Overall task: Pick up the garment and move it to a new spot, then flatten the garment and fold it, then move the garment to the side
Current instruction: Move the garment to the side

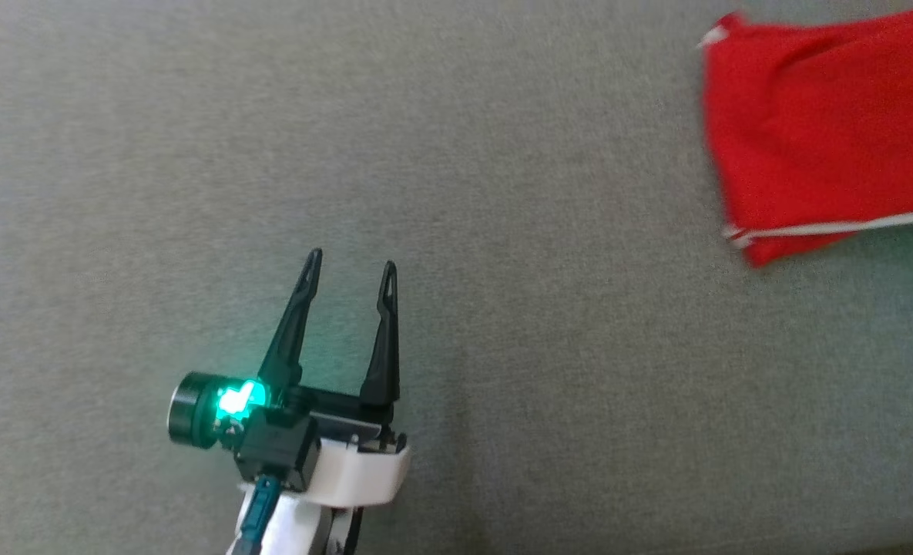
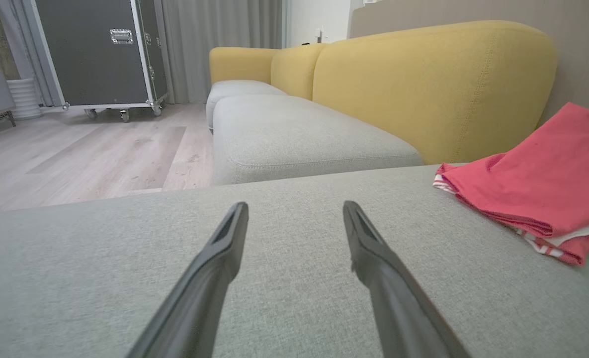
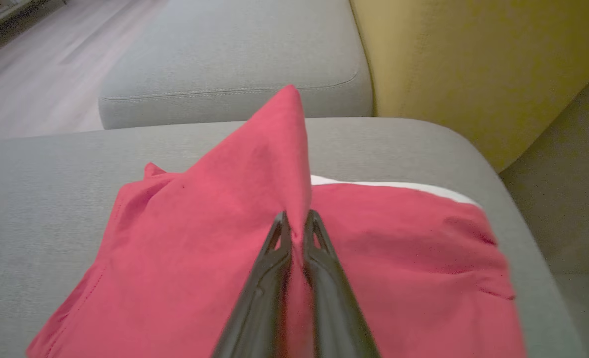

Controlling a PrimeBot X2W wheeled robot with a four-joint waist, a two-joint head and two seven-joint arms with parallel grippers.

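Garment (image 1: 826, 131): red with white trim, folded into a thick stack. It lies at the right end of the grey seat cushion (image 1: 502, 193), near the yellow backrest (image 2: 423, 84). Its long axis seems to run left to right across the cushion, but its right part passes off the head view's edge, so this is uncertain.

Right gripper (image 3: 297, 215): fingers nearly together, pinching a ridge of the top red layer. The ridge rises in a peak beyond the tips, and the rest of the cloth rests on the cushion.

Left gripper (image 2: 295, 206): fingers spread wide and holding nothing, low over bare cushion. It is well apart from the garment, which lies ahead and to its right.

Governing relation: the right arm is on the cloth and the left arm is far off. The shift aside probably falls to the right arm alone.

View differences:
- Right wrist view: gives the pinch and the lifted peak.
- Head view: gives the gap between the left gripper and the garment.
- Left wrist view: gives the stacked layers and striped hem in profile, plus a wheeled black case (image 2: 100, 49) on the wood floor (image 2: 75, 159).
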